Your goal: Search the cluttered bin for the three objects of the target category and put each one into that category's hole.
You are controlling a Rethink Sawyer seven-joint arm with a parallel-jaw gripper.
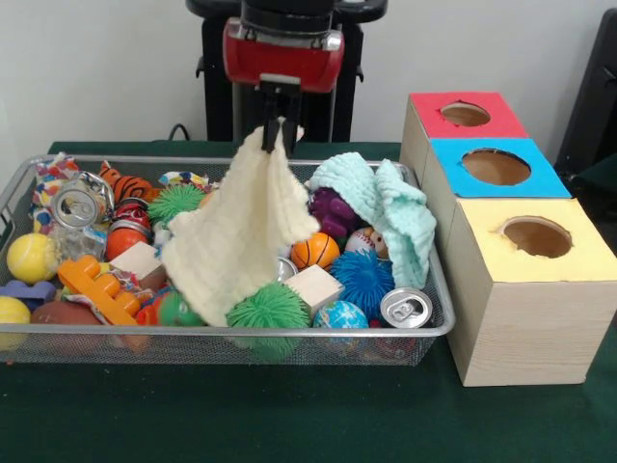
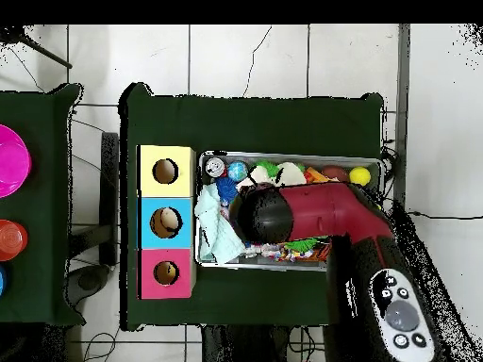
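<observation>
Pincer pinching cream cloth above bin; green tablecloth, tiled floor.

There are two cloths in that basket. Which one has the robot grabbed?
The pale yellow cloth: the gripper pinches its top corner and lifts it, so it hangs like a tent. The mint green cloth lies draped over toys, untouched.

- The arm reaches over the bin from the right in the overhead view.
- In the front view, the gripper points straight down.
- Its fingers pinch the top of a cloth, which hangs lifted.
</observation>
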